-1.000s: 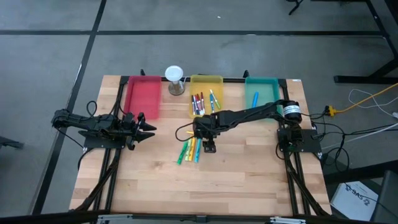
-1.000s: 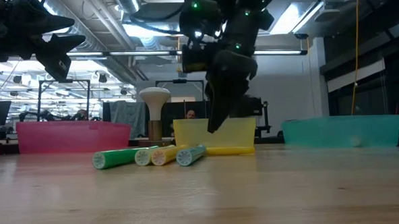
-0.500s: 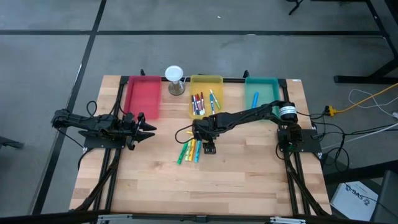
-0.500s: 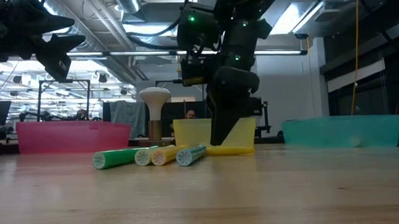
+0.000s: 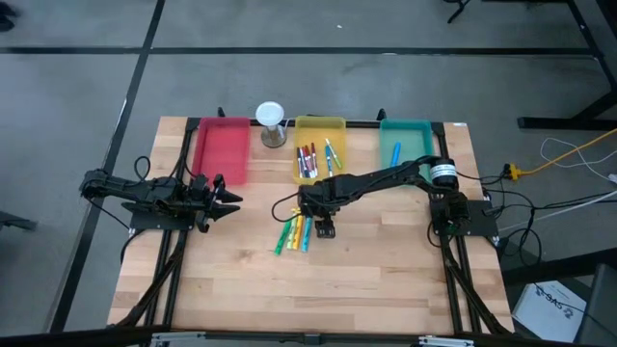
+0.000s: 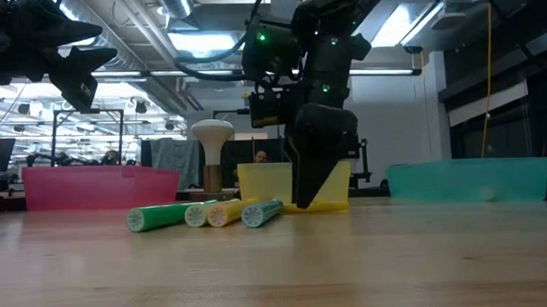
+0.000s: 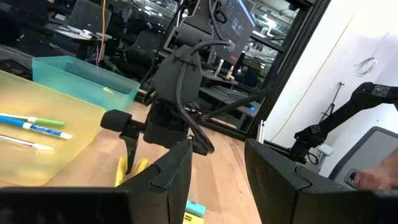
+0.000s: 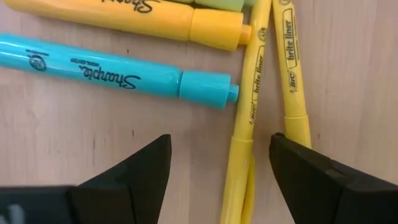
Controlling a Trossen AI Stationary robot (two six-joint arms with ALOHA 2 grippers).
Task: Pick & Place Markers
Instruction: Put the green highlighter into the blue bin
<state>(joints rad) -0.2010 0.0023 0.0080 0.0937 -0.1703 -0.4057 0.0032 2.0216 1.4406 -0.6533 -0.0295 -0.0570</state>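
Several markers (image 5: 292, 234) lie loose on the wooden table in front of the yellow tray (image 5: 337, 123): green, yellow, orange and teal ones. My right gripper (image 5: 325, 229) hangs over their right end, pointing down, open. In the right wrist view its fingers (image 8: 221, 142) stand on either side of a thin yellow highlighter (image 8: 239, 168), beside a second one (image 8: 295, 81), a teal marker (image 8: 118, 74) and an orange one (image 8: 137, 18). In the low view it (image 6: 314, 200) is just above the tabletop. My left gripper (image 5: 229, 200) waits open at the table's left.
More markers (image 5: 310, 159) lie in the yellow tray, and a blue one (image 5: 395, 152) in the teal tray (image 5: 424, 130). The red tray (image 5: 222, 149) stands at the far left. A white-topped hourglass-like object (image 5: 271, 123) stands between the red and yellow trays. Bare wood lies toward the near edge.
My right gripper has come down toward the table beside the loose markers and still points nearly straight down. The markers have stayed where they were.
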